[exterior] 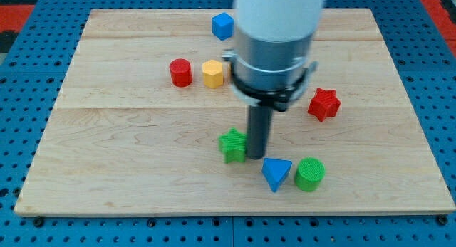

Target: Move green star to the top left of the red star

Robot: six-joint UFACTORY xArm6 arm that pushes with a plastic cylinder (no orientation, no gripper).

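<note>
The rod's tip (256, 157) is sitting on the board touching or just beside the right side of the green star (232, 145), holding nothing since it is a bare rod, with the blue triangle (276, 174) and green cylinder (310, 174) just below-right of it. The green star is lying low in the middle of the wooden board (107, 133), well apart from the red star (323, 103), which is sitting up and to the view's right. The goal spot is lying up-right of the green star, so the tip is standing on the wrong side and probably needing to get round to the star's lower-left before pushing.
</note>
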